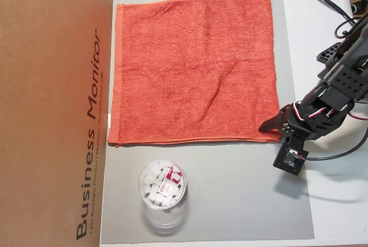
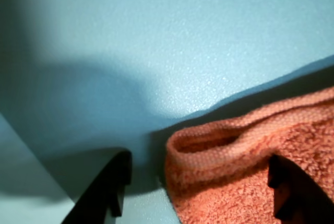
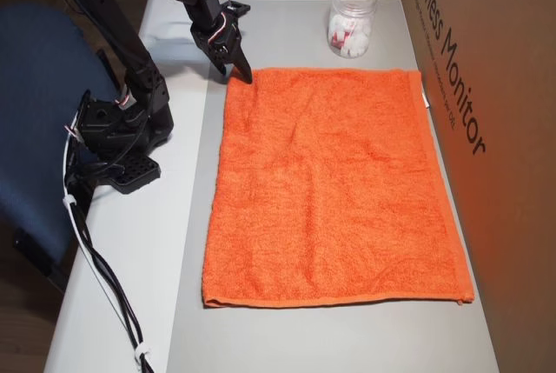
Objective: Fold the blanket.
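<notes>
- In an overhead view we see the blanket (image 1: 192, 68) spread flat over a grey mat (image 1: 230, 201), filling the upper middle of the frame, with its woven band along the left edge.
- A brown cardboard box (image 1: 52, 109) printed "Business Monitor" takes up the whole left side, touching or just beside the blanket's left edge.
- A clear jar (image 1: 163, 192) holding white bits sits on the mat at lower centre, just below the blanket's bottom hem.
- The gripper (image 1: 276, 126) comes in from the right edge and sits at the blanket's lower right corner, its dark tip at the hem.
- In the wrist view we see the blanket's corner (image 2: 245, 172) at lower right, its hem bulging up in a small loop above the blue-tinted mat (image 2: 156, 36).
- One dark finger (image 2: 112, 187) stands on the mat left of the corner and the other rises at the right over the cloth; the jaws stand moderately apart with the corner between them, not pinched.
- In another overhead view we see the blanket (image 3: 334, 182) lying flat in the centre, the jar (image 3: 352, 16) at upper centre and the box (image 3: 495, 129) along the right.
- The gripper (image 3: 240, 71) points down at the blanket's upper left corner, while the arm's base (image 3: 122, 143) stands at the left on the white table (image 3: 130, 269).
</notes>
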`<state>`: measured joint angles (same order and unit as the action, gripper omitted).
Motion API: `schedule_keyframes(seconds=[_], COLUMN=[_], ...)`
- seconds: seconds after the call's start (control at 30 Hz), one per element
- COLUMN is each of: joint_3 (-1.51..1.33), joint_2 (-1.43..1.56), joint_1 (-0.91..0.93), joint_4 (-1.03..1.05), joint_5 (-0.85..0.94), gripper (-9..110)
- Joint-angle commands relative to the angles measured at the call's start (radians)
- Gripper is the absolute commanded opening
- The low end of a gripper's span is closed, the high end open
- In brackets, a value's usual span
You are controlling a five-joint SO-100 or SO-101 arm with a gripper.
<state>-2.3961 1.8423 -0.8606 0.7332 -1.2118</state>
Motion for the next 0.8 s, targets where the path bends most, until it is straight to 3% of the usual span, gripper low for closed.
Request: schedule_keyframes(seconds=[0.0,0.2,0.77], joint_3=[0.026,0.021,0.012], joint_2=[-0.005,-0.005,-0.005], joint_1=[0.009,0.009,0.117], joint_4=[0.002,0.003,0.005], joint_5=[-0.005,-0.005,-0.005], gripper=[25,18,17])
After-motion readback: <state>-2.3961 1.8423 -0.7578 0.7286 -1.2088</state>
